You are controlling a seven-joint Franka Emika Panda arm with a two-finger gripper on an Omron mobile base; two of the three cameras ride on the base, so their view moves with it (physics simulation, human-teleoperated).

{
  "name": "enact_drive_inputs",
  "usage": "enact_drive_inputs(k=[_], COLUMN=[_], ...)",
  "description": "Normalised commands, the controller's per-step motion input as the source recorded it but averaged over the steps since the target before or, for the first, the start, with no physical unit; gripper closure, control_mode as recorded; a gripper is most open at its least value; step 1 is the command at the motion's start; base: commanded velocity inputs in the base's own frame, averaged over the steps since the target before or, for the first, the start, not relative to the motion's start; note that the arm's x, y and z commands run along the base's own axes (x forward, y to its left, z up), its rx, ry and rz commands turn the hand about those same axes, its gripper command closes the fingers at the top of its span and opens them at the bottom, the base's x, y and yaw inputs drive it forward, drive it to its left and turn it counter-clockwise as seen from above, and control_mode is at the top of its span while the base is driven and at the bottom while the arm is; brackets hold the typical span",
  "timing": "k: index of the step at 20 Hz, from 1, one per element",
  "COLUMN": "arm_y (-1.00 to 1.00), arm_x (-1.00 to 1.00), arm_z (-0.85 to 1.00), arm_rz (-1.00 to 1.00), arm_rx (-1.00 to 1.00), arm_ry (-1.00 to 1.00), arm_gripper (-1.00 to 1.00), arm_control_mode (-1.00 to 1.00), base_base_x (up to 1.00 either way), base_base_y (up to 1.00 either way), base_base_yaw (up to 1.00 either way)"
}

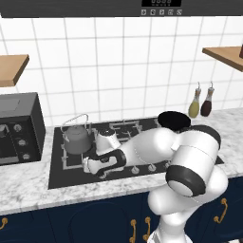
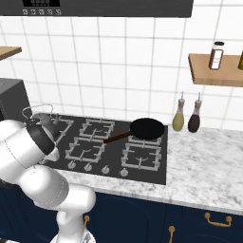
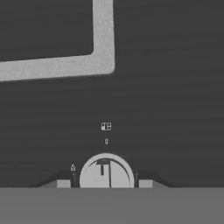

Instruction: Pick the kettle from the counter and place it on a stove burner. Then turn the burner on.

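Standing upright, kettle [image 1: 76,137] (handle arched overhead) on burner [image 1: 71,154].

This is a home kitchen. A black gas hob with square grates [image 2: 114,144] sits sunk into a white-and-grey marbled stone table [image 2: 199,161], backed by a white tiled wall [image 2: 118,71]. Dark navy cupboard doors with brass handles [image 2: 216,219] run below, a black microwave oven [image 1: 19,128] stands alongside, and two sauce bottles [image 2: 186,116] wait by the wall.
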Motion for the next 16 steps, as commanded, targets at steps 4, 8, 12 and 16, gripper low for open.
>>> enact_drive_inputs(k=[4,8,12,16], arm_y=[0.04,0.00,0.00,0.00], arm_x=[-0.03,-0.06,-0.17,-0.24], arm_z=[0.00,0.00,0.00,0.00], arm_rz=[0.16,0.59,0.69,0.69], arm_rx=[-0.03,-0.05,-0.04,-0.03], arm_ry=[-0.01,0.00,0.00,-0.02], arm_gripper=[1.00,1.00,1.00,1.00], arm_control_mode=[-1.00,-1.00,-1.00,-1.00], base_base_x=[0.00,0.00,0.00,0.00], base_base_y=[0.00,0.00,0.00,0.00], base_base_yaw=[0.00,0.00,0.00,0.00])
